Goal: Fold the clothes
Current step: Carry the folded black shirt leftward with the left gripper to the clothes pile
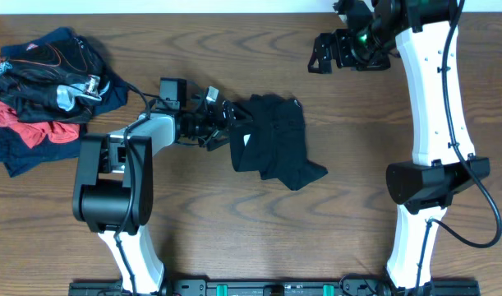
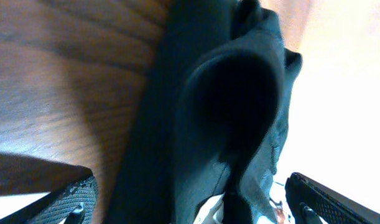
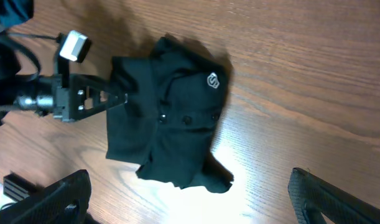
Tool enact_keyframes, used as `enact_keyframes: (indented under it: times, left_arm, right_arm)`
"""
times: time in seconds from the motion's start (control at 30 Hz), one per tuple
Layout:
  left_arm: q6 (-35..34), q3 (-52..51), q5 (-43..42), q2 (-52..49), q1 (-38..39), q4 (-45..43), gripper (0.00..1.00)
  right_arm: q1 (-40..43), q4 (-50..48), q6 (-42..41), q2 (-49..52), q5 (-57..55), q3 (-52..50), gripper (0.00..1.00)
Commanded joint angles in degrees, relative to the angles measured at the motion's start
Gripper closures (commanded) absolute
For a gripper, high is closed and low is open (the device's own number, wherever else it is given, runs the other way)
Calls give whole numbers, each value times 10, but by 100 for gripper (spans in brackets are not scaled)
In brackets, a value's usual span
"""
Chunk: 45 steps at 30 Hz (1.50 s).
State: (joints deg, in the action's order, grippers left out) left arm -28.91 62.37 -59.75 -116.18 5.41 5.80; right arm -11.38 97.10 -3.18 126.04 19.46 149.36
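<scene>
Jaws apart on both arms. Left jaws spread wide, low at the left edge of the shirt; in the left wrist view the cloth fills the gap between the fingers [image 2: 76, 198], with no clamp on it. Right jaws wide too, nothing between the fingers [image 3: 60, 198], held up over the far right of the counter [image 1: 251, 234]. Wood-grain counter. Black T-shirt [image 1: 275, 144] lies mid-counter, bunched and partly folded, one corner sticking out toward the near right. Pile of clothes [image 1: 41, 94] at far left: black, red and navy, jumbled. Small white logo [image 3: 213, 80] on the shirt, an S-like mark in a hexagon; no readable words.
</scene>
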Motion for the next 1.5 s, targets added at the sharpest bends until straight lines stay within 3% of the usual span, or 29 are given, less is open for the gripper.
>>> enact_keyframes:
  times: [0.0, 0.43, 0.57, 0.67, 0.7, 0.77, 0.97, 1.2, 1.47]
  left_arm:
    - [-17, -3, -11, -32, 8, -7, 2]
    - [-72, -3, -9, -34, 90, -102, 0]
    - [-86, -3, -4, -34, 100, -113, 37]
    - [-87, -3, 0, -34, 102, -115, 35]
    - [-87, -3, 0, -34, 102, -115, 48]
    - [-92, -3, 0, -34, 102, -115, 92]
    - [-97, -3, -14, -34, 101, -178, 94]
    - [-185, -3, -40, 5, 93, -348, 94]
    - [-188, -2, -2, 105, 17, -341, 94]
  right_arm:
    - [-12, 2, 9, -11, -1, 12, 1]
    - [-14, 2, 5, -11, 1, 12, 1]
    - [-14, 2, 5, -11, 1, 12, 1]
    - [-14, 2, 5, -11, 1, 12, 1]
    - [-14, 2, 5, -11, 1, 12, 1]
    - [-14, 2, 5, -11, 1, 12, 1]
    - [-14, 2, 5, -11, 1, 12, 1]
    - [-14, 2, 5, -11, 0, 12, 1]
    - [-14, 2, 5, -11, 0, 12, 1]
